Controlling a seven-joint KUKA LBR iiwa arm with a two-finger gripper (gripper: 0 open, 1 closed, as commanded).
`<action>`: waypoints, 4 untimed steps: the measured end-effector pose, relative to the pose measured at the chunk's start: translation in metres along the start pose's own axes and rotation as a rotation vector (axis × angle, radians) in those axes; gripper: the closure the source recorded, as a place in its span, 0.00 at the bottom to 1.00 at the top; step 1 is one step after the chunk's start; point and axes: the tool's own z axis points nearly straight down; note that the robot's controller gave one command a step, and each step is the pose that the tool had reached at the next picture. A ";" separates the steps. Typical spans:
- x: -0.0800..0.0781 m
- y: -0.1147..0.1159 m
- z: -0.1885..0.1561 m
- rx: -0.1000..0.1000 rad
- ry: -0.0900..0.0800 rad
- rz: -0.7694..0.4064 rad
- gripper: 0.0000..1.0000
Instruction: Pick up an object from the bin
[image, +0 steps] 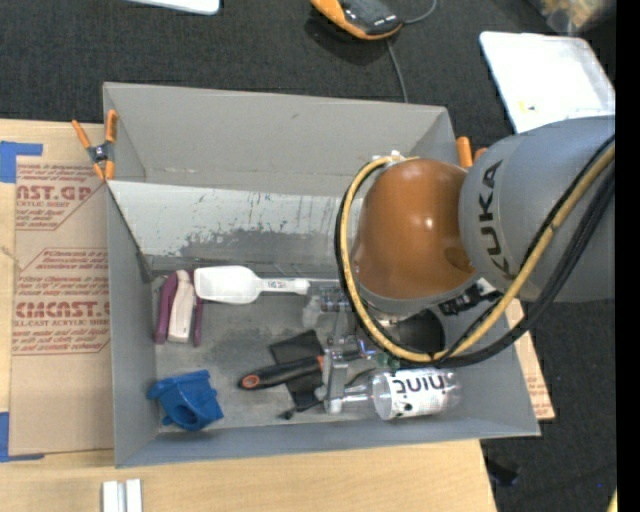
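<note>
My gripper (337, 372) hangs low in the front right part of the bin, under the arm's orange dome. Its metal tip is right at the right end of a black tool with a red-tipped handle (283, 371), which lies flat on the bin floor. Just right of the gripper, against the front wall, a clear bottle with a black-and-white label (415, 393) lies on its side. I see nothing held in the gripper.
A white plastic scoop (238, 285) lies near the back slope. A purple and pink item (177, 308) sits at the left wall. A blue plastic piece (187, 400) is in the front left corner. The arm covers the bin's right side.
</note>
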 end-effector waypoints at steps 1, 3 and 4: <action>0.004 0.007 0.070 0.000 -0.003 -0.048 0.00; -0.002 -0.006 0.119 -0.002 -0.005 -0.033 1.00; -0.002 -0.006 0.119 -0.002 -0.005 -0.033 1.00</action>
